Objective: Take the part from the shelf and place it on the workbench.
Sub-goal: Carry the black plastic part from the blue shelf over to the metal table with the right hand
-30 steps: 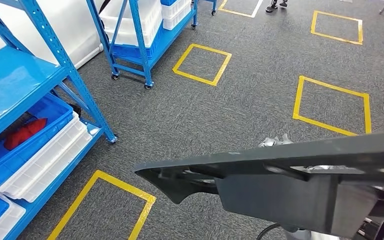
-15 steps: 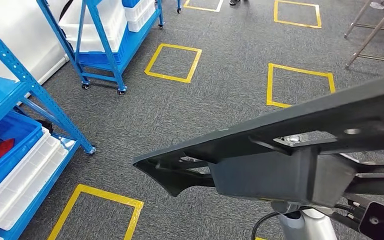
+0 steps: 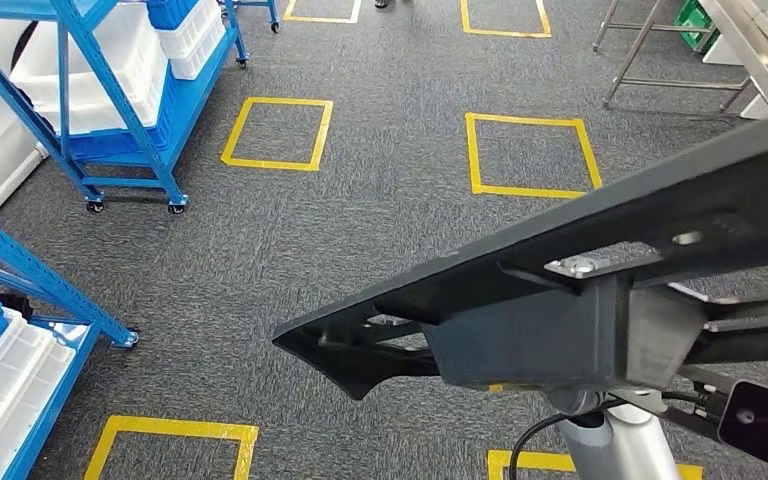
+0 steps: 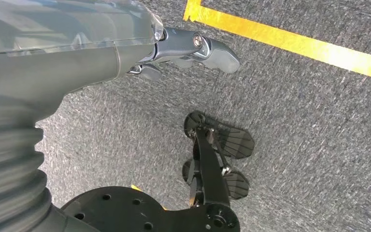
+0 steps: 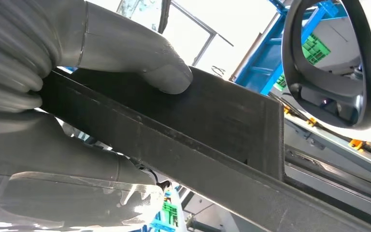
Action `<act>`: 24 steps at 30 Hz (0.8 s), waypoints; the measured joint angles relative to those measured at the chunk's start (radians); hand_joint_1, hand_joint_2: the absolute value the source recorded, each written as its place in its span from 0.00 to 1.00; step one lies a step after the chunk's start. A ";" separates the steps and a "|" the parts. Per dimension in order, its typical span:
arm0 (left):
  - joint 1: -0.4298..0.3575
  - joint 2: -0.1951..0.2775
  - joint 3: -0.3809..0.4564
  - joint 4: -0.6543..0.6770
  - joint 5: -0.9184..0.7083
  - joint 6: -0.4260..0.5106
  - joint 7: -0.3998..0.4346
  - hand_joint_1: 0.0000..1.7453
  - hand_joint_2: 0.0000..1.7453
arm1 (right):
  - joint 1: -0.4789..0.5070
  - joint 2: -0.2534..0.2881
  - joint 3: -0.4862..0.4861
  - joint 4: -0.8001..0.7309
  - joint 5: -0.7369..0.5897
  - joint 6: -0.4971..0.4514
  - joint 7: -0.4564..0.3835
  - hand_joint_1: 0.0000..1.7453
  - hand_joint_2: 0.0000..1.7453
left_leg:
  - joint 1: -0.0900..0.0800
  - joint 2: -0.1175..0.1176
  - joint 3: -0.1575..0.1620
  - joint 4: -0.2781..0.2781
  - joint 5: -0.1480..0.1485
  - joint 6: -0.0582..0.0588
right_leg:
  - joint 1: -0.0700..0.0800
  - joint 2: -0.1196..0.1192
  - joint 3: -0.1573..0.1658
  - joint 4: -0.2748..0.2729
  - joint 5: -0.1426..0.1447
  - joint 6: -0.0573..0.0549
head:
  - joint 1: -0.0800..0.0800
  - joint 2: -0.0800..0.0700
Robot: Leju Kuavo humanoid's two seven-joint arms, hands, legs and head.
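Grey carpet (image 3: 380, 230) spreads out below me, marked with yellow tape squares (image 3: 275, 132), one to the far left of centre and another to the far right of it. On the far left stands a blue wheeled rack (image 3: 110, 110) stacked with white bins (image 3: 80, 70), and at the near left edge a second blue shelf (image 3: 20, 290) carries more white trays. In the far right corner I can see the metal legs of what may be the desk (image 3: 680, 60), though only a sliver of it shows and I cannot be sure. The part (image 3: 560, 300), a long dark grey plastic moulding with a boxy bracket under it, stretches across my near view from the upper right down to a pointed end at left of centre, held up in the air well above the carpet. My right hand (image 5: 77, 72) is clamped on it: the thumb presses flat on one broad face, and my fingers (image 5: 67, 159) wrap the opposite side, so the part's edge runs between them. My left hand (image 4: 183, 48) hangs low beside me over the carpet, near a strip of yellow tape, its fingers loosely curled in and holding nothing.
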 joint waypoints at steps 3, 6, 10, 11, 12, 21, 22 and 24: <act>-0.006 -0.006 0.002 0.000 0.012 -0.005 -0.016 0.00 1.00 | -0.058 -0.011 0.021 0.013 -0.049 -0.012 0.041 1.00 1.00 | 0.000 0.038 0.005 -0.014 0.010 0.020 | 0.004 -0.067 -0.038 0.079 -0.046 0.013 | 0.000 0.000; -0.005 -0.007 0.008 0.000 0.021 -0.008 -0.028 0.00 1.00 | -0.102 -0.012 0.049 0.032 -0.069 -0.023 0.069 1.00 1.00 | -0.005 0.077 0.004 -0.015 0.010 0.026 | -0.001 -0.122 -0.127 0.267 -0.131 0.023 | 0.000 0.000; -0.007 -0.010 0.011 0.000 0.026 -0.009 -0.035 0.00 1.00 | -0.135 -0.013 0.078 0.051 -0.080 -0.035 0.084 1.00 1.00 | -0.006 0.119 0.009 -0.015 0.004 0.021 | -0.005 -0.158 -0.057 0.145 -0.053 0.022 | 0.000 0.000; -0.007 -0.011 0.011 0.000 0.026 -0.009 -0.035 0.00 1.00 | -0.144 -0.012 0.083 0.054 -0.082 -0.037 0.085 1.00 1.00 | -0.008 0.128 0.012 -0.013 0.001 0.017 | 0.001 -0.181 -0.019 0.072 -0.030 0.016 | 0.000 0.000; -0.007 -0.012 0.011 0.000 0.027 -0.009 -0.035 0.00 1.00 | -0.152 -0.012 0.088 0.056 -0.085 -0.041 0.086 1.00 1.00 | -0.011 0.136 0.014 -0.013 -0.001 0.012 | 0.006 -0.199 0.007 0.021 -0.017 0.010 | 0.000 0.000; -0.004 -0.021 0.021 0.000 0.039 0.008 -0.035 0.00 1.00 | -0.186 -0.007 0.129 0.073 -0.103 -0.057 0.085 1.00 1.00 | -0.007 0.070 -0.096 0.238 -0.135 -0.021 | 0.006 -0.118 0.022 -0.023 -0.006 -0.034 | 0.000 0.000; -0.002 -0.021 0.023 0.000 0.040 0.010 -0.034 0.00 1.00 | -0.186 -0.007 0.134 0.073 -0.099 -0.059 0.083 1.00 1.00 | -0.007 0.066 -0.119 0.277 -0.139 -0.021 | 0.007 -0.104 0.023 -0.022 -0.007 -0.034 | 0.000 0.000; 0.000 -0.021 0.025 0.000 0.039 0.012 -0.034 0.00 1.00 | -0.188 -0.007 0.143 0.070 -0.090 -0.068 0.083 1.00 1.00 | -0.005 0.061 -0.111 0.234 -0.087 -0.020 | 0.006 -0.075 0.025 -0.018 -0.009 -0.033 | 0.000 0.000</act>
